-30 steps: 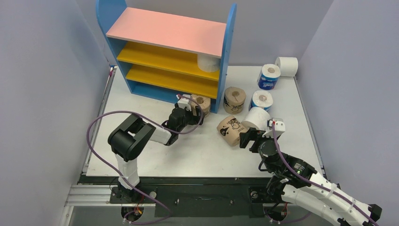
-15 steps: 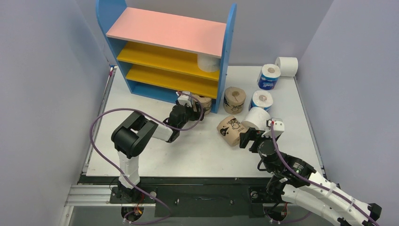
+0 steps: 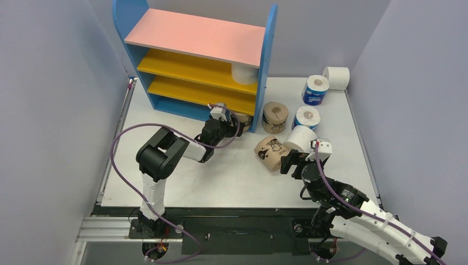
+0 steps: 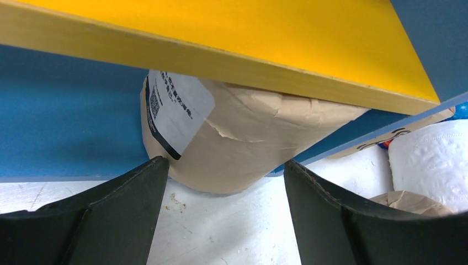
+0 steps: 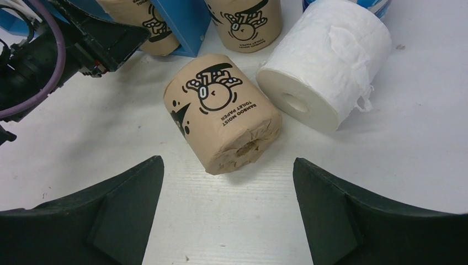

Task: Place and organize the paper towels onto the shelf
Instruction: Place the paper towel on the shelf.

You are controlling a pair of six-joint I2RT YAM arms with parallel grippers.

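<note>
The shelf [image 3: 193, 36] stands at the back left, with a white roll [image 3: 244, 73] on its upper yellow board. My left gripper [image 3: 230, 125] is open at the shelf's bottom right corner. A tan roll [image 4: 243, 138] sits just past its fingertips [image 4: 157, 165], under the front edge of the lower yellow board [image 4: 248, 33] and resting on the blue bottom board. My right gripper [image 5: 227, 163] is open and empty. Close ahead of it, a printed tan roll [image 5: 221, 110] and a white roll [image 5: 325, 61] lie on their sides.
Right of the shelf stand another tan roll [image 3: 275, 117] and two blue-wrapped rolls [image 3: 315, 90] [image 3: 306, 117]. A white roll [image 3: 336, 77] lies in the far right corner. Grey walls close in the table [image 3: 165, 182] on the left, back and right.
The left arm has reached forward toward the shelf, and the tan roll in front of it has slid further under the lower yellow board. The right arm has stayed still.
</note>
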